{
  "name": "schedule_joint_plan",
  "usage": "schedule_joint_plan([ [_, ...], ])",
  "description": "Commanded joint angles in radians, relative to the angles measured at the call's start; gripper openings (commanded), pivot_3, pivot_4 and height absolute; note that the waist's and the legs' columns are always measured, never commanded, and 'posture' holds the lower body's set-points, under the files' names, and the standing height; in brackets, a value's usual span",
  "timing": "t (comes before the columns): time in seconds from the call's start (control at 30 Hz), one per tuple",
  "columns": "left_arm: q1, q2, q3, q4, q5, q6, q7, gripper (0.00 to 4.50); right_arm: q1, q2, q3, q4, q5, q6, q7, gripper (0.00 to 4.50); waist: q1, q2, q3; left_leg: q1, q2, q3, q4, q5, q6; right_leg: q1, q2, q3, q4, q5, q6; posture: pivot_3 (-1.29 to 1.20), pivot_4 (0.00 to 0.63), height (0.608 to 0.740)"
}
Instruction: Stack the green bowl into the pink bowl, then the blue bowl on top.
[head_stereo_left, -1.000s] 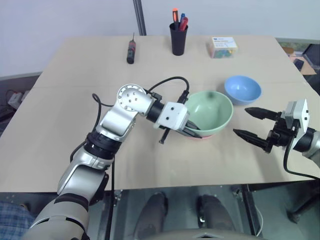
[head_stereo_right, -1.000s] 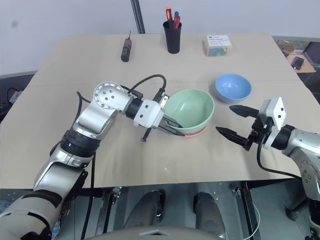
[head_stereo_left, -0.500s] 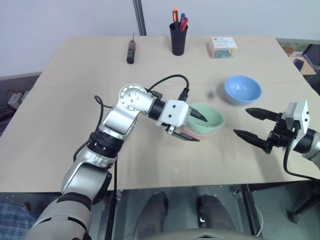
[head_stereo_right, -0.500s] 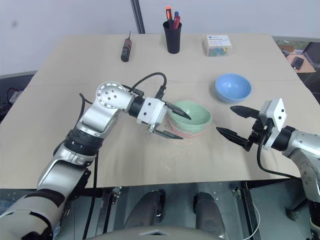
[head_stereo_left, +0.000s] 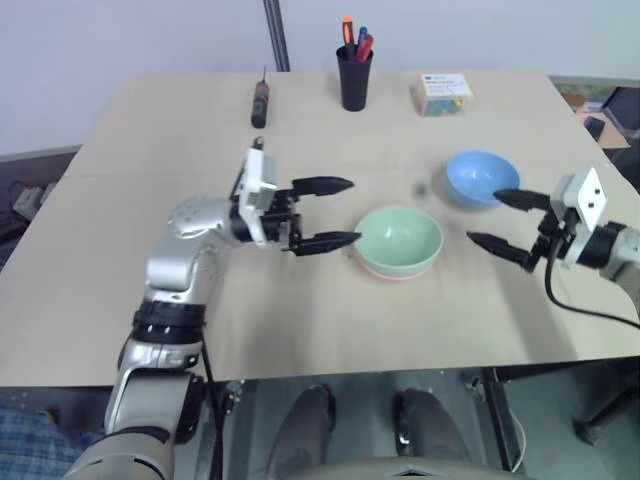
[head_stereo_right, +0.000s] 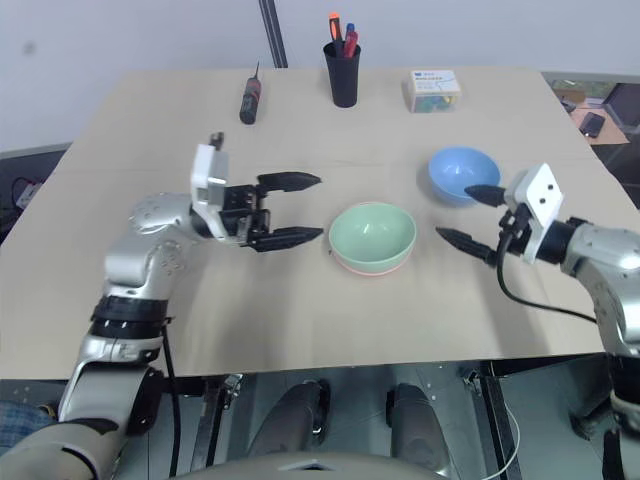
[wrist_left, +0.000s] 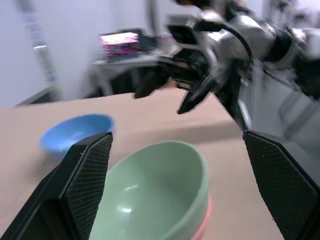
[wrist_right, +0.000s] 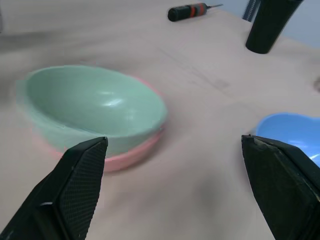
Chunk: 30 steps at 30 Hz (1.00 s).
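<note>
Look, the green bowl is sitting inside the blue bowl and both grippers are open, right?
Not quite. The green bowl sits inside the pink bowl, as the right wrist view shows. The blue bowl stands apart on the table. The left gripper and right gripper are open.

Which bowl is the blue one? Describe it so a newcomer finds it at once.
On the tan table, look toward the robot's right side, behind the open right gripper. The blue bowl sits there alone and empty. Its only bowl neighbours form a stack nearer the table's middle, the green bowl nested in the pink bowl.
</note>
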<state>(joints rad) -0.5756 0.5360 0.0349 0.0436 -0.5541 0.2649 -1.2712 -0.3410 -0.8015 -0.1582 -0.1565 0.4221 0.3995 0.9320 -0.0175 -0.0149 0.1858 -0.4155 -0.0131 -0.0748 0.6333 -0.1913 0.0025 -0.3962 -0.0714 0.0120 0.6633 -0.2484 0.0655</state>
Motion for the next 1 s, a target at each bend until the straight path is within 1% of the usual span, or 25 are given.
schedule_joint_plan([
  [0.03, 0.042, 0.045, 0.080, -0.055, -0.017, 0.002, 0.051, 4.42, -0.105, -0.010, 0.068, 0.136, -0.110, -0.113, 0.012, 4.50, 0.002, 0.000, 0.000, 0.000, 0.000, 0.000, 0.000, 0.000, 0.000, 0.000, 0.000, 0.000, 0.000, 0.000, 0.000, 0.00, 0.150, 0.740],
  [0.13, 0.099, 0.074, 0.140, -0.092, -0.044, 0.011, 0.076, 4.42, -0.236, 0.006, 0.157, 0.309, -0.212, -0.203, 0.032, 4.50, 0.001, 0.001, 0.000, 0.000, 0.000, 0.001, 0.000, 0.000, 0.000, 0.000, 0.000, 0.001, -0.001, 0.000, 0.000, 0.00, 0.150, 0.740],
  [0.2, 0.130, 0.087, 0.167, -0.114, -0.061, 0.024, 0.088, 4.42, -0.303, 0.022, 0.195, 0.406, -0.248, -0.234, 0.050, 4.50, 0.000, 0.001, 0.001, 0.000, 0.000, 0.001, 0.000, 0.000, 0.000, 0.000, -0.001, 0.001, -0.001, 0.000, 0.000, 0.00, 0.150, 0.740],
  [0.27, 0.157, 0.096, 0.199, -0.131, -0.077, 0.027, 0.108, 4.42, -0.374, 0.035, 0.244, 0.540, -0.317, -0.297, 0.056, 4.50, -0.001, 0.001, 0.001, 0.000, 0.000, 0.001, -0.001, 0.000, 0.000, 0.000, 0.000, 0.000, -0.001, 0.000, 0.000, 0.00, 0.150, 0.740],
  [0.47, 0.225, 0.111, 0.255, -0.183, -0.118, 0.037, 0.139, 4.42, -0.564, 0.097, 0.333, 0.923, -0.455, -0.441, 0.052, 4.50, -0.001, 0.002, 0.001, -0.001, -0.001, 0.001, -0.001, 0.000, 0.000, -0.001, -0.001, 0.001, -0.002, 0.000, 0.000, 0.00, 0.150, 0.740],
  [0.6, 0.251, 0.104, 0.280, -0.212, -0.144, 0.047, 0.185, 4.42, -0.650, 0.140, 0.378, 1.120, -0.537, -0.531, 0.026, 4.50, -0.006, 0.002, 0.001, 0.000, -0.001, 0.001, -0.002, 0.000, 0.000, -0.001, -0.001, 0.001, -0.001, 0.000, -0.001, 0.00, 0.150, 0.740],
  [0.73, 0.273, 0.098, 0.293, -0.247, -0.171, 0.055, 0.222, 4.42, -0.701, 0.170, 0.391, 1.256, -0.588, -0.606, 0.002, 4.50, -0.013, 0.002, 0.001, 0.000, -0.001, 0.001, -0.003, 0.000, 0.000, -0.001, -0.001, 0.001, -0.001, 0.000, -0.001, 0.00, 0.150, 0.740],
  [0.77, 0.281, 0.100, 0.293, -0.256, -0.174, 0.056, 0.225, 4.49, -0.711, 0.174, 0.392, 1.278, -0.599, -0.618, -0.005, 4.24, -0.015, 0.002, 0.001, 0.000, -0.001, 0.001, -0.003, 0.000, 0.000, -0.001, -0.001, 0.001, -0.001, 0.001, -0.001, 0.00, 0.150, 0.740],
  [0.8, 0.286, 0.101, 0.293, -0.262, -0.176, 0.056, 0.229, 4.50, -0.718, 0.177, 0.392, 1.295, -0.607, -0.627, -0.010, 4.09, -0.019, 0.002, 0.001, 0.000, -0.001, 0.001, -0.003, 0.000, 0.000, -0.001, -0.001, 0.002, -0.001, 0.001, -0.001, 0.00, 0.150, 0.740],
  [0.83, 0.292, 0.101, 0.293, -0.268, -0.178, 0.054, 0.232, 4.50, -0.724, 0.179, 0.392, 1.310, -0.615, -0.635, -0.013, 3.76, -0.020, 0.002, 0.001, 0.000, -0.001, 0.001, -0.003, 0.000, 0.000, -0.001, -0.001, 0.002, -0.001, 0.001, -0.001, 0.00, 0.150, 0.740],
  [0.87, 0.298, 0.101, 0.293, -0.273, -0.181, 0.054, 0.235, 4.50, -0.729, 0.181, 0.391, 1.321, -0.622, -0.642, -0.013, 3.40, -0.021, 0.002, 0.001, 0.000, -0.001, 0.001, -0.003, 0.000, 0.000, -0.001, -0.001, 0.002, -0.001, 0.001, -0.001, 0.00, 0.150, 0.740],
  [0.93, 0.306, 0.099, 0.293, -0.283, -0.184, 0.054, 0.243, 4.50, -0.736, 0.180, 0.392, 1.337, -0.637, -0.661, -0.016, 2.44, -0.022, 0.002, 0.001, 0.000, -0.001, 0.001, -0.003, 0.000, 0.000, -0.001, -0.001, 0.001, -0.001, 0.001, -0.001, 0.00, 0.150, 0.740],
  [1.0, 0.315, 0.096, 0.290, -0.287, -0.184, 0.049, 0.242, 4.50, -0.737, 0.179, 0.389, 1.343, -0.644, -0.673, -0.014, 1.74, -0.022, 0.002, 0.001, 0.000, -0.001, 0.001, -0.003, 0.000, 0.000, -0.001, -0.001, 0.001, -0.001, 0.001, -0.001, 0.00, 0.150, 0.740],
])
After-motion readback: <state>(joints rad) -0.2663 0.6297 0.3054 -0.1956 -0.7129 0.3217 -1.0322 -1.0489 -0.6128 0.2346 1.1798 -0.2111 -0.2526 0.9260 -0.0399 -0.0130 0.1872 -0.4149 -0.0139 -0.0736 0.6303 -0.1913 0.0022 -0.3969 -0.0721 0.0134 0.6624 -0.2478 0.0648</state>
